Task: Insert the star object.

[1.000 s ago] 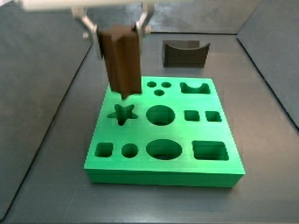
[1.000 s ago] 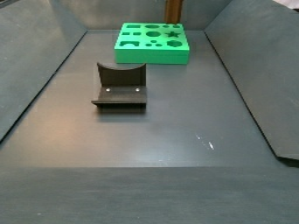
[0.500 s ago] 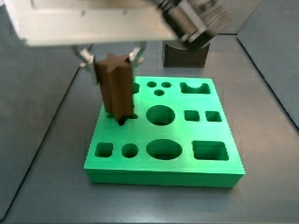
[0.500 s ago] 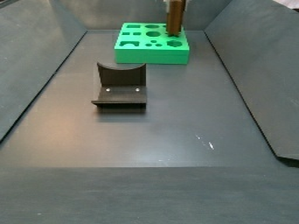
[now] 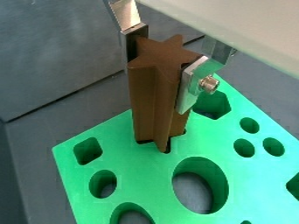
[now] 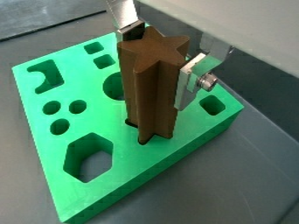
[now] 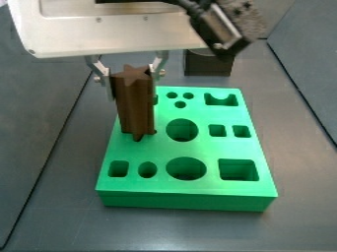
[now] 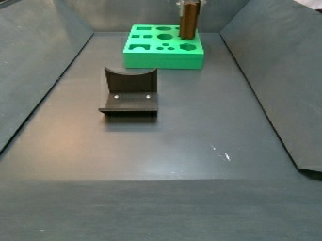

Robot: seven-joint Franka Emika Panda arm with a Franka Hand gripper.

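Note:
The star object (image 5: 156,96) is a tall brown peg with star-profile sides. It stands upright with its lower end in the star-shaped hole of the green board (image 7: 198,193). It also shows in a wrist view (image 6: 149,87) and in both side views (image 7: 134,98) (image 8: 189,19). My gripper (image 5: 162,54) is shut on the peg's upper part, one silver finger (image 5: 194,83) on each side. The gripper also shows in a wrist view (image 6: 158,52) and a side view (image 7: 128,71).
The board (image 6: 52,166) has several other holes: round, square, hexagonal and a notched one. The dark fixture (image 8: 128,93) stands on the grey floor, apart from the board (image 8: 164,58). It also shows behind the board in a side view (image 7: 208,63). Grey walls enclose the floor.
The gripper has come down with the peg. The peg's lower end has gone from above the star hole into it.

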